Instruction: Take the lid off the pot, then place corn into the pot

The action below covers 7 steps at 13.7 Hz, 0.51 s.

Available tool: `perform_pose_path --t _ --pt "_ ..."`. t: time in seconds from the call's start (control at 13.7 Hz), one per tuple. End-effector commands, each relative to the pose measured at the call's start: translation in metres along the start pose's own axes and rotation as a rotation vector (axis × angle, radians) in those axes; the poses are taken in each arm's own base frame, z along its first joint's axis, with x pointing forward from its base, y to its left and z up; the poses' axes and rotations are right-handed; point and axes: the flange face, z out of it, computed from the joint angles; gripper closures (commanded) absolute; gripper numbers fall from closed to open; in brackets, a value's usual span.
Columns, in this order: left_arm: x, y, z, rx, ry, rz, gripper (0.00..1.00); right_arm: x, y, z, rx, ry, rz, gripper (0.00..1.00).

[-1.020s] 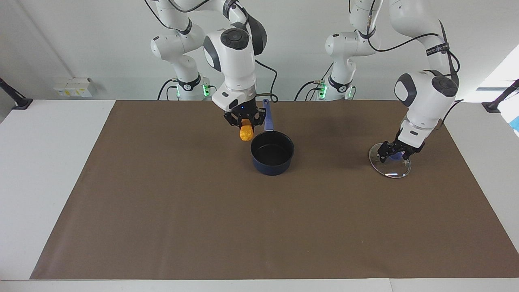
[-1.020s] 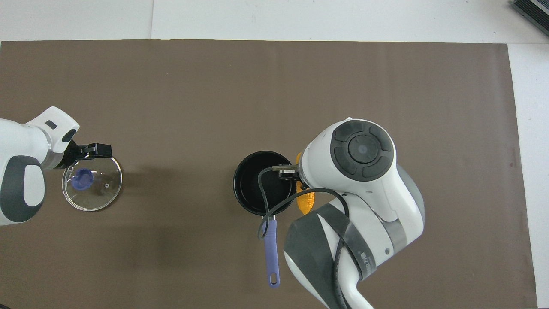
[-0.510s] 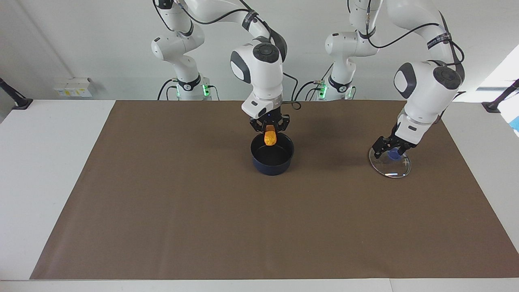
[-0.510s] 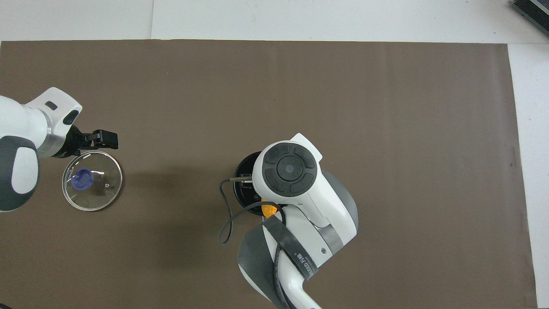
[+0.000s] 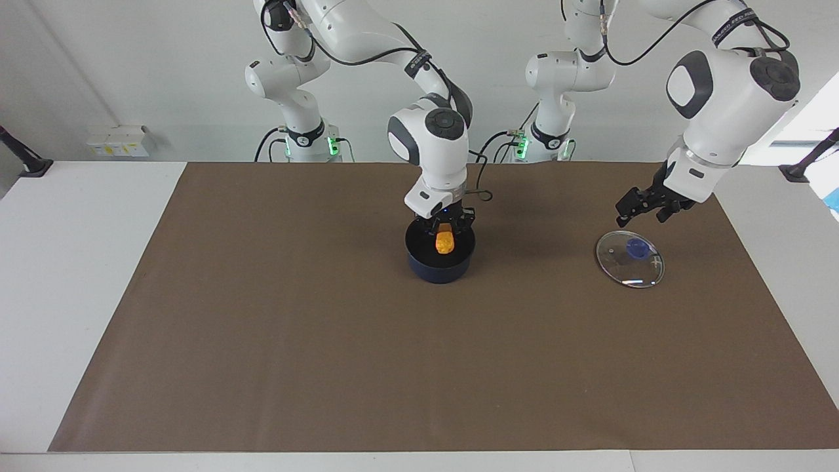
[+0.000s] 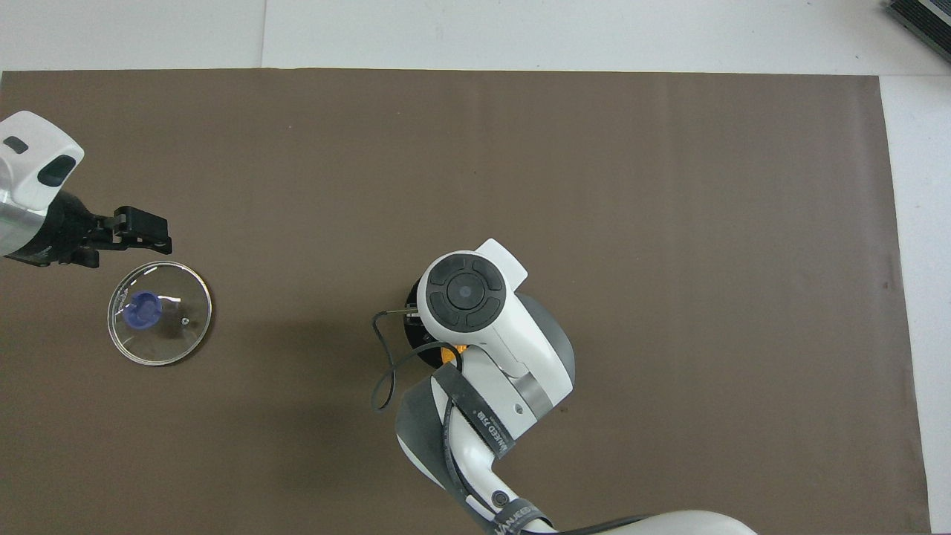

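- Facing view: right pincer [image 5: 446,231] sits low in the mouth of the small dark navy saucepan [image 5: 440,268], clenched on the orange-yellow bumpy toy corn cob [image 5: 445,242]; cob hangs upright inside the rim, can't tell if it touches the black bottom.
- Pot sits mid-bench on the brown mat [image 5: 328,341], slightly toward the robots; wide bare mat on all sides of it, mat edges well apart from it.
- Left pincer [image 5: 645,204] raised in the air, fingers spread and holding nothing, over the mat just beside the lid's edge away from the robots, not touching it.
- Round clear glass lid with metal rim and blue centre knob [image 5: 630,258] lies flat on the mat toward the left arm's end, well apart from the pot.
- White bench [image 5: 78,262] shows bare past the mat at both ends.
- Overhead view: right arm's white wrist covers nearly all the pot [image 6: 413,336]; only a dark sliver of rim and a scrap of orange corn [image 6: 449,357] show; pot handle hidden in both views.
- Left pincer [image 6: 152,232] in full view, its arm cut off at the frame edge.
- Lid [image 6: 160,313] glass shows glare streaks.
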Motion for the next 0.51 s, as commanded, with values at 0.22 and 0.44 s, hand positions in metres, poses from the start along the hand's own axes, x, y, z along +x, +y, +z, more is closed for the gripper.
perform_pose_path --t 0.22,0.44 --pt "-0.014 0.0 -0.053 0.009 -0.061 0.074 0.0 0.005 0.001 0.012 0.023 0.01 0.011 1.0" --pt "-0.027 -0.001 -0.092 0.011 -0.077 0.081 0.0 0.009 0.006 0.014 0.025 0.013 0.009 1.0"
